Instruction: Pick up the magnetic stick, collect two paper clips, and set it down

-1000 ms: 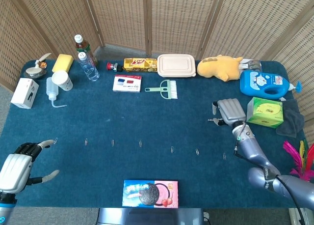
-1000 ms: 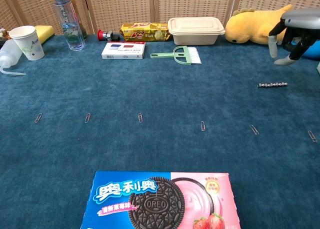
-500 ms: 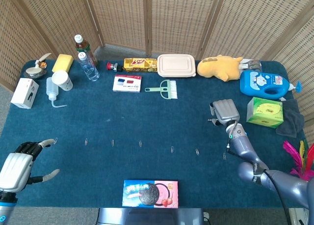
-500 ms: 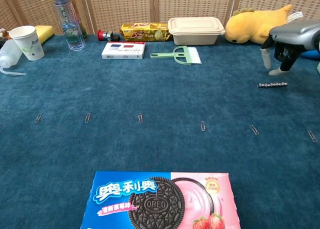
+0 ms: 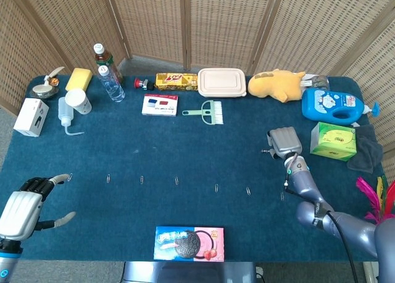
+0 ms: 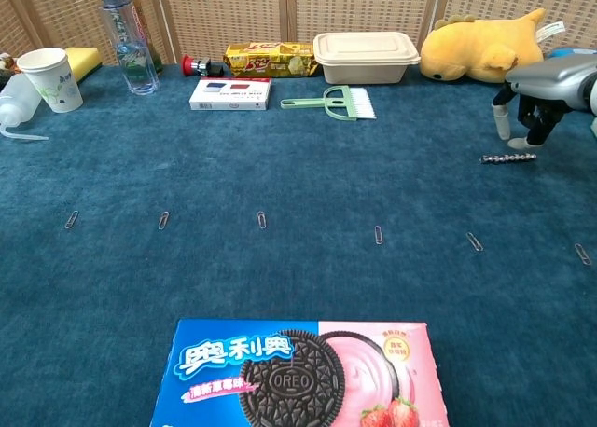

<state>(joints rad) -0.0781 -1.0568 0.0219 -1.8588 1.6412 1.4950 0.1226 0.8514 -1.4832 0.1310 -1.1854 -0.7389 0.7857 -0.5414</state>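
Nothing is collected yet: the magnetic stick (image 6: 508,158) lies ungripped beneath the right hand (image 6: 524,109), whose fingers are spread and empty. Paper clips (image 6: 378,234) wait in a row across the table.

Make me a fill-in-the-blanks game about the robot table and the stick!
1. The magnetic stick lies on the ____ carpet.
2. The right hand hovers just ____ the stick.
3. The brush beside the red-and-blue box is ____.
4. The plush toy at the back is ____.

Missing words: blue; above; green; yellow
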